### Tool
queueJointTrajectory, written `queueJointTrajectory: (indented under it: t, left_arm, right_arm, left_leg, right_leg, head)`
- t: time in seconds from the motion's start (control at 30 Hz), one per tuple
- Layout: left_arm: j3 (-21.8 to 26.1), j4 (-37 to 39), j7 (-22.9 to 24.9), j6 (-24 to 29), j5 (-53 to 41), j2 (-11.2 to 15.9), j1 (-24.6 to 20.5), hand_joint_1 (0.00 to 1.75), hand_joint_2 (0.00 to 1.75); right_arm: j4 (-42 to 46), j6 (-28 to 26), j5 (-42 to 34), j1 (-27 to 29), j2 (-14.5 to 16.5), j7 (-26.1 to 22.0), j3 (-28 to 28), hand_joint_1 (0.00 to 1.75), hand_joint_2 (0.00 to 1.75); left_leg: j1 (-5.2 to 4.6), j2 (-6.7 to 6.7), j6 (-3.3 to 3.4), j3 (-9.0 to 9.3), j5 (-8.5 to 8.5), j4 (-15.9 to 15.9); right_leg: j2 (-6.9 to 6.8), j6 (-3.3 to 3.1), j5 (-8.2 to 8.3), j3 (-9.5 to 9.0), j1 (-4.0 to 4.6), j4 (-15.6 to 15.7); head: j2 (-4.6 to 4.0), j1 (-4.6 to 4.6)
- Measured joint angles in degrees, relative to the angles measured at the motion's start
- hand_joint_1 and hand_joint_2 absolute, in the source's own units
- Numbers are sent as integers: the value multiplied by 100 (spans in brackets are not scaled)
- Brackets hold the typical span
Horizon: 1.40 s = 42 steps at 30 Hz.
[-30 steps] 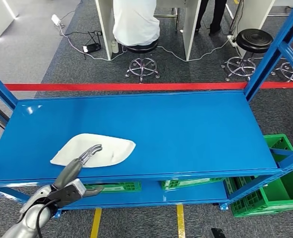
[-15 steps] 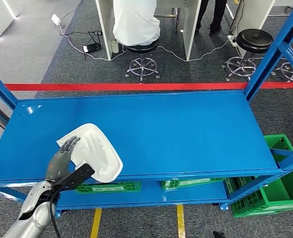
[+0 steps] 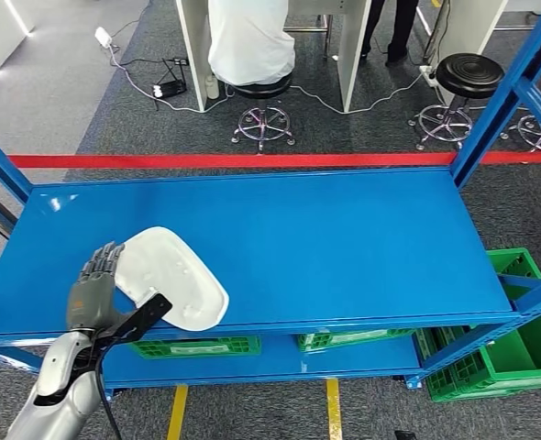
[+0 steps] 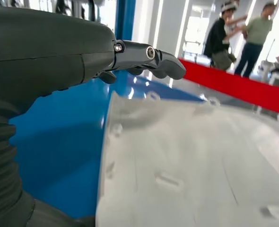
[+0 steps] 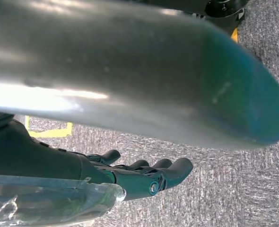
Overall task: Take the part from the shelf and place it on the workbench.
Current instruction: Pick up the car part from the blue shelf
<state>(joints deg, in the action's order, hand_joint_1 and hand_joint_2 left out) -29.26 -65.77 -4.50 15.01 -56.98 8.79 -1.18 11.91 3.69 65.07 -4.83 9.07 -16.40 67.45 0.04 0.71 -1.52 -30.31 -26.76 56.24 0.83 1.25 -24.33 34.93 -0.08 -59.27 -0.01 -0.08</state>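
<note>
One hand — the left hand (image 3: 93, 291) — is gripping the white part (image 3: 174, 280) at the shelf's (image 3: 336, 238) front-left edge; its long axis is running rightward.

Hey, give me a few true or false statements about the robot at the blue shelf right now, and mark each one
1. The left hand holds the white part. True.
2. The white part lies at the far right end of the blue shelf. False: it is at the near left end.
3. A red tape line runs across the floor behind the shelf. True.
4. The green crates stand on top of the shelf. False: they sit lower down, under and beside it.
5. The right hand holds the part. False: it hangs over the carpet, holding nothing.
</note>
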Motion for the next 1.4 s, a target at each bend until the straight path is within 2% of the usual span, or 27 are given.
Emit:
queueJointTrajectory:
  t: [0.27, 0.7, 1.07, 1.4]
  left_arm:
    - [128, -255, -108, 752, -552, -80, 138, 0, 175]
    - [148, -471, -138, 936, -787, -96, 228, 0, 175]
    - [148, -516, -304, 703, -425, 108, 300, 0, 175]
    - [183, -231, -1021, 398, 300, 345, 214, 0, 175]
  right_arm:
    - [0, -26, 42, 3, 0, -32, 0, 0, 0]
    - [0, -30, 56, 2, 0, -40, 0, 0, 0]
    - [0, -16, 124, -19, 0, -17, -3, 0, 0]
    - [0, 35, 266, -123, 0, 51, -109, 0, 0]
  left_leg:
    - [0, 0, 0, -1, -1, 0]
    - [0, 0, 1, -1, -1, 0]
    - [0, 0, 1, -3, -1, 0]
    - [0, 0, 1, -1, 0, 0]
  right_leg:
    - [0, 0, 0, 0, 0, 0]
    - [-1, 0, 0, 0, 0, 0]
    - [-1, 0, 0, 0, 0, 0]
    - [-1, 0, 0, 0, 0, 0]
  head:
    - [0, 0]
    - [1, 0]
    - [0, 0]
    - [1, 0]
